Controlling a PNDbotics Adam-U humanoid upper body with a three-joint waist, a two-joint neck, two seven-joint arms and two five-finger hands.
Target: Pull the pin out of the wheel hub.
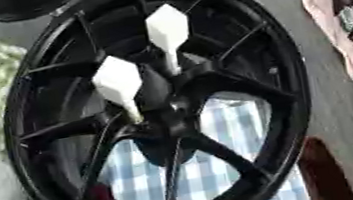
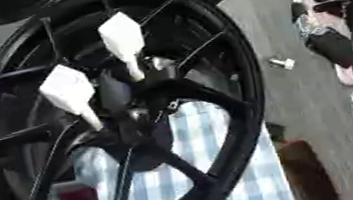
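Seemingly the black hub (image 1: 160, 109) stands tilted up close to the camera so its centre faces the robot, with two white pins (image 1: 168, 32) stuck side by side near the middle, heads out and ready to be pulled. Checked cloth (image 1: 220, 130) shows through the spokes. One hand is visible at the right edge, but the other's pose and fingers cannot be told; both pins remain seated.
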